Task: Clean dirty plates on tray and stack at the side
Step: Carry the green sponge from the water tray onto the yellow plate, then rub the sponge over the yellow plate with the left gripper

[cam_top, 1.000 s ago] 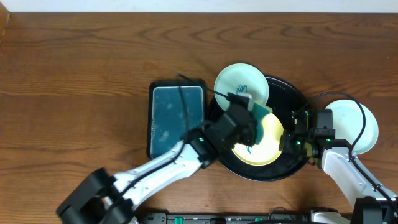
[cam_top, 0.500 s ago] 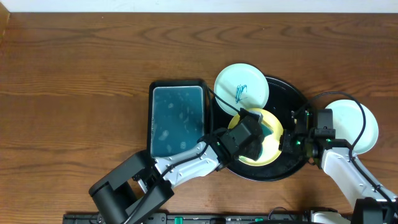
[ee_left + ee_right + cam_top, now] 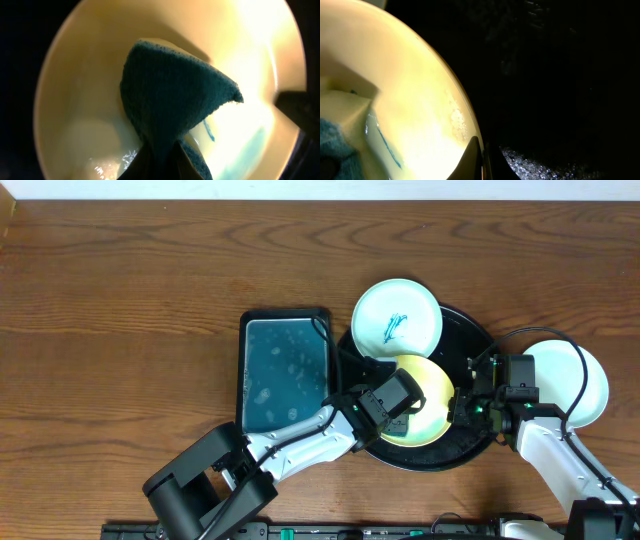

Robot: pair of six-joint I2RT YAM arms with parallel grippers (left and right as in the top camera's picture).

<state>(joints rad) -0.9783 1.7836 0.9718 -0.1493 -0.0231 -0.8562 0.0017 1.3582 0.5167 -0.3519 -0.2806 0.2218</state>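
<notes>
The yellow plate (image 3: pixel 432 385) lies on the black tray (image 3: pixel 470 330). My left gripper (image 3: pixel 398 404) is shut on a teal sponge (image 3: pixel 170 95) and presses it onto the yellow plate's face (image 3: pixel 80 100), beside a small teal mark (image 3: pixel 209 131). My right gripper (image 3: pixel 462 408) is shut on the yellow plate's right rim (image 3: pixel 420 110), one finger inside and one outside (image 3: pixel 481 160). A pale mint-white plate (image 3: pixel 397 320) with a teal scribble rests over the tray's far-left rim. Another pale plate (image 3: pixel 590 385), with no marks showing, sits on the table to the right.
A rectangular teal tray (image 3: pixel 285 370) with a wet-looking surface lies just left of the black tray. A cable runs from the left arm across its right edge. The black tray's floor (image 3: pixel 560 75) shows water droplets.
My left gripper has slid the sponge from the yellow plate's far side toward its near-left part. The scribbled plate has shifted slightly right. The right gripper has stayed put.
</notes>
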